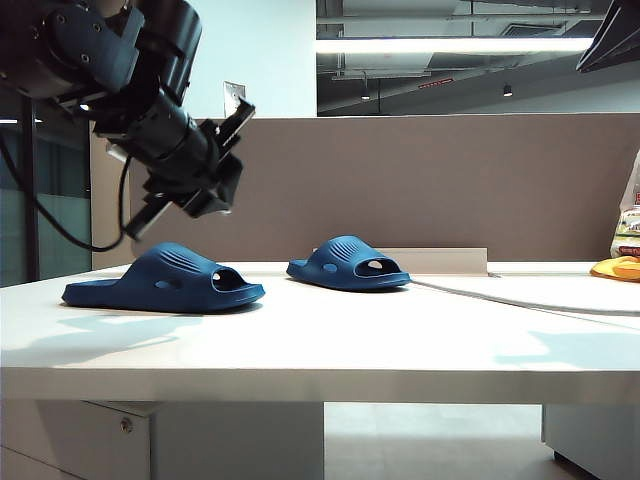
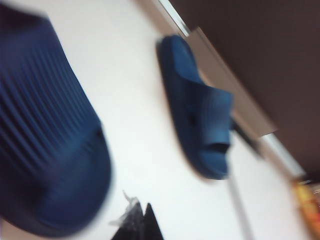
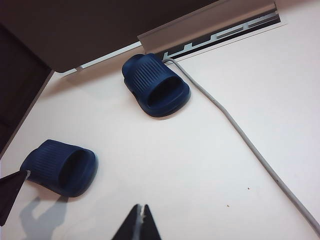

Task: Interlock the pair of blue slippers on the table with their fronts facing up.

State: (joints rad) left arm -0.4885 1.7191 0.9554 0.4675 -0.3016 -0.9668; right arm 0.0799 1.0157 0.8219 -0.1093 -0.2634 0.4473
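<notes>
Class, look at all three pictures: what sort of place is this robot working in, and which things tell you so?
Probably an office or lab workspace. The slippers lie on a wide pale desk backed by a grey-brown divider panel, with strip lights and bare ceiling ducts behind. A cable runs across the desk.

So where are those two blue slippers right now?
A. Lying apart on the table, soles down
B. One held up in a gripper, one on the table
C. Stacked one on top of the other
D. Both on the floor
A: the nearer slipper and the farther slipper lie apart on the table, soles down; the left gripper hangs shut above the nearer one, holding nothing.
</notes>
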